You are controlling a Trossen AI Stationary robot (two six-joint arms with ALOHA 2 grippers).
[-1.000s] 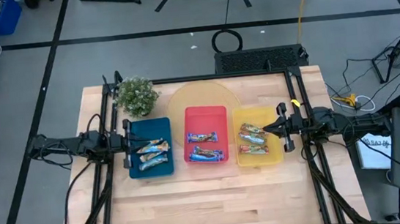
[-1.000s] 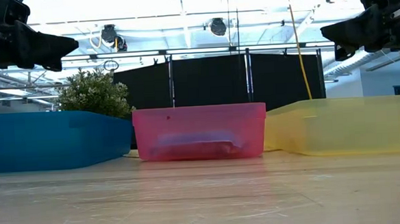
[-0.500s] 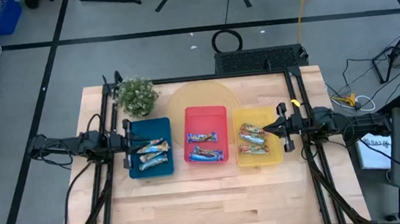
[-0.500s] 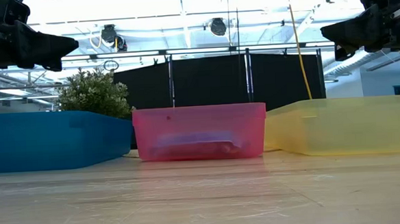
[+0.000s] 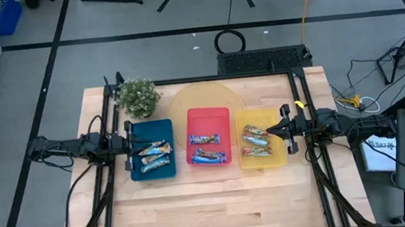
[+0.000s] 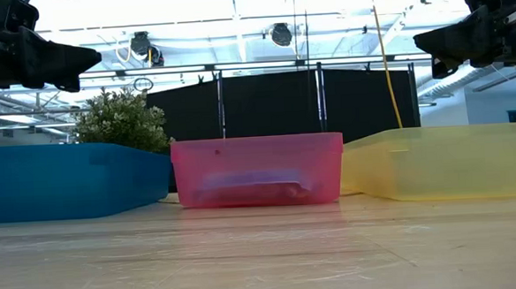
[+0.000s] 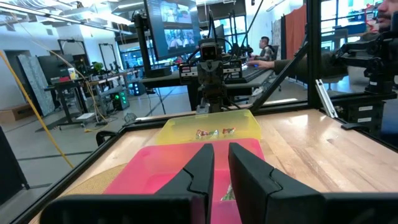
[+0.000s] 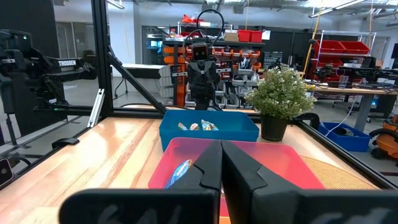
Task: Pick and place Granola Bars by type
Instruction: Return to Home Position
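Granola Bars (image 5: 154,155) fill three trays on the wooden table (image 5: 218,201); both grippers pressed together, empty.

Lighting even and bright throughout. Low view: ceiling lights (image 6: 233,4) behind blow out to white glare (detail lost there), foreground table (image 6: 264,259) soft, out of focus. High view: shadows faint beneath trays (image 5: 208,137). Wrist views sharp; near fingers (image 8: 208,168) slightly blurred.

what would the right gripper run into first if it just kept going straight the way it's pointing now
Probably nothing soon. The right gripper, shut, hangs above the yellow tray and points level across the red tray and blue tray. In the low view it sits well above their rims, so first contact would likely be the left gripper.
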